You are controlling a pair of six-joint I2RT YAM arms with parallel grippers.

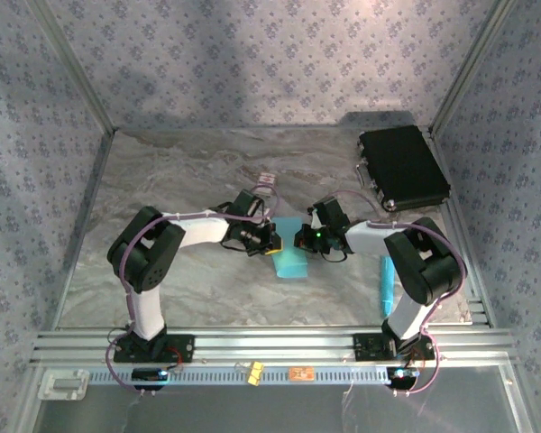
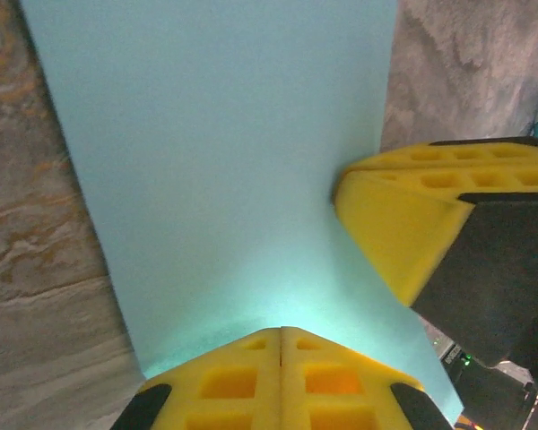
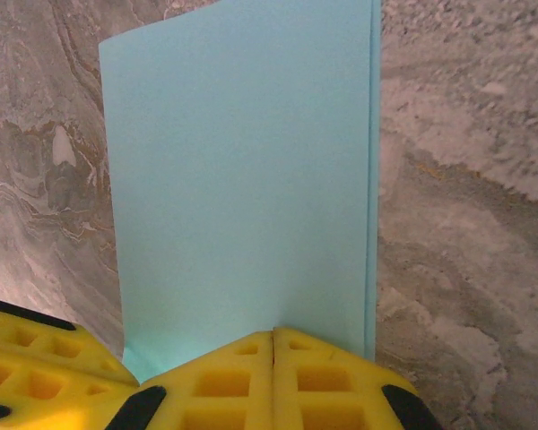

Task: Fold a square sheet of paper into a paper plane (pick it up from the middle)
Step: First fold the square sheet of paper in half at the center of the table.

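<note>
Claws both shut tight: L claw (image 2: 281, 345) & R claw (image 3: 273, 348), tips resting on opp. edges of the light-blue sheet of paper (image 1: 294, 260), not pinching it. Sheet lies flat approx. mid table (image 1: 207, 289) btwn the two claws, doubled over w/ two edges stacked along one side. Black case (image 1: 402, 168) sits far right.

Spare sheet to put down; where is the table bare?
Bare: marble tabletop far left, from the wall to the small white card; also near, between the arm bases. Crowded: middle, left claw and right claw at the light-blue paper sheet; right, flat black case and slim cyan stick.
</note>
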